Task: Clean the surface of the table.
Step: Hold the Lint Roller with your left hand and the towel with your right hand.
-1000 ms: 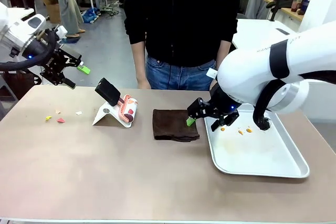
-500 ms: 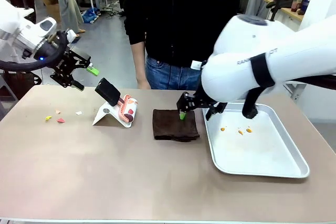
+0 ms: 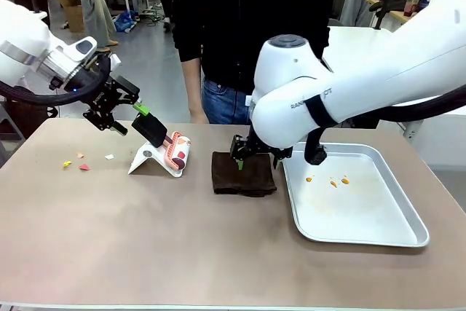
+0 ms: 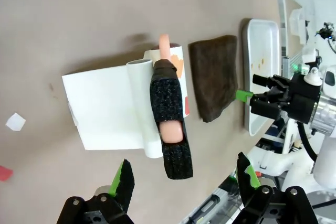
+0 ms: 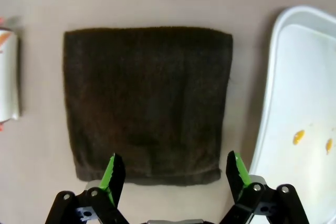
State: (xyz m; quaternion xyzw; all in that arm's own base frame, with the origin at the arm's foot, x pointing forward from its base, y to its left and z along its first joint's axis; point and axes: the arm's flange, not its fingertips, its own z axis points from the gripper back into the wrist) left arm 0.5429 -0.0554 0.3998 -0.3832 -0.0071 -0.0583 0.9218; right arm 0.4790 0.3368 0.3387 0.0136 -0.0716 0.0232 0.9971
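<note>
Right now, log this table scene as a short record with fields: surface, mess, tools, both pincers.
table: taupe top; a person stands at the far side
debris: small yellow, red and white scraps on the robot's left part of the top
tray: metal, on the right, a few orange bits inside
cloth: dark brown, folded, flat beside the tray
roller: black handle, on a white stand, left of the cloth
left pincer: open, near the roller's handle, not gripping
right pincer: open, above the cloth; contact cannot be told
</note>
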